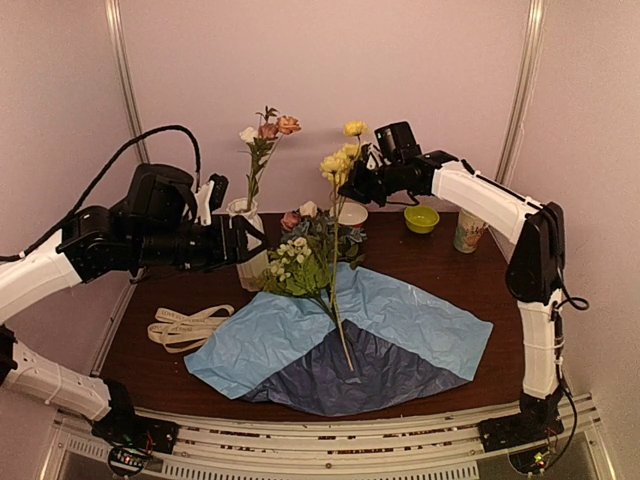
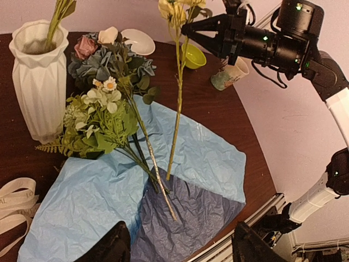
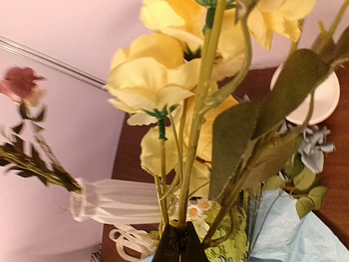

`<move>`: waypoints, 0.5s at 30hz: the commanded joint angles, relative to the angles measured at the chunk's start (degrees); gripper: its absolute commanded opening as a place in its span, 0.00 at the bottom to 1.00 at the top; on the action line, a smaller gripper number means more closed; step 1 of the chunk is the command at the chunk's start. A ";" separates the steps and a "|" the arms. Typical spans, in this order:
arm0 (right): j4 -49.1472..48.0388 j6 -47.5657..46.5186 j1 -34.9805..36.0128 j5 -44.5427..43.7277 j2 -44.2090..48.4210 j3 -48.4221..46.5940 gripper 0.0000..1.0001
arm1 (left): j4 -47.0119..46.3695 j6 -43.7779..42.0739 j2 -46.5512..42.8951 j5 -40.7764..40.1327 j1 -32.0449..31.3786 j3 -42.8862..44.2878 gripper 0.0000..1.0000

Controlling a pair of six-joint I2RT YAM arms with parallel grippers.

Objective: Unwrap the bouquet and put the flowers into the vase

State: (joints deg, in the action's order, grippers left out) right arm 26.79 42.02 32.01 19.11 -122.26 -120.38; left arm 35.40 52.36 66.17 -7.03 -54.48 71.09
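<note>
Your right gripper (image 1: 352,186), upper centre of the top view, is pinched on the yellow stem (image 1: 336,270) just below its blooms, with the stalk hanging upright over the opened blue paper (image 1: 420,320). Your left gripper (image 2: 180,248) stands spread and empty beside the vase (image 2: 38,76), left of centre, which holds a few stems. Step in hand: transferring one flower. Next, carry it leftward, lift the stalk end above the rim, then lower it in. The remaining flowers (image 1: 305,255) lie on the paper.

The tall white ribbed ceramic vase (image 2: 38,82) stands upright at back left, holding a few pink and orange stems. The light and dark blue crinkled paper (image 1: 400,320) lies spread flat, with leafy mixed flowers (image 1: 305,255) heaped at its far edge beside the vase. One yellow-bloomed stem (image 1: 335,270) stands nearly upright over the paper, pinched by the right end effector (image 1: 345,187).
</note>
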 commanded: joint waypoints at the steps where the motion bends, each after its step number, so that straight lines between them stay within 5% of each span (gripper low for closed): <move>1: -7.54 1.99 -1.04 1.88 4.51 -4.88 0.00 | -5.90 -2.02 1.56 0.73 -0.28 3.55 0.66; 10: -20.97 0.23 -1.86 7.22 10.10 -5.71 0.00 | -15.28 -7.46 3.46 2.55 -0.28 6.59 0.70; 15: -25.78 -3.41 -1.79 11.05 17.67 5.41 0.00 | -21.47 -13.39 5.78 6.15 -0.28 9.57 0.77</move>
State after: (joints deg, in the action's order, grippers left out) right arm 8.19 42.09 30.35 25.39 -111.31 -121.95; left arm 23.35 45.25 70.24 -4.38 -54.48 77.32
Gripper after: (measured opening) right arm 0.011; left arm 0.742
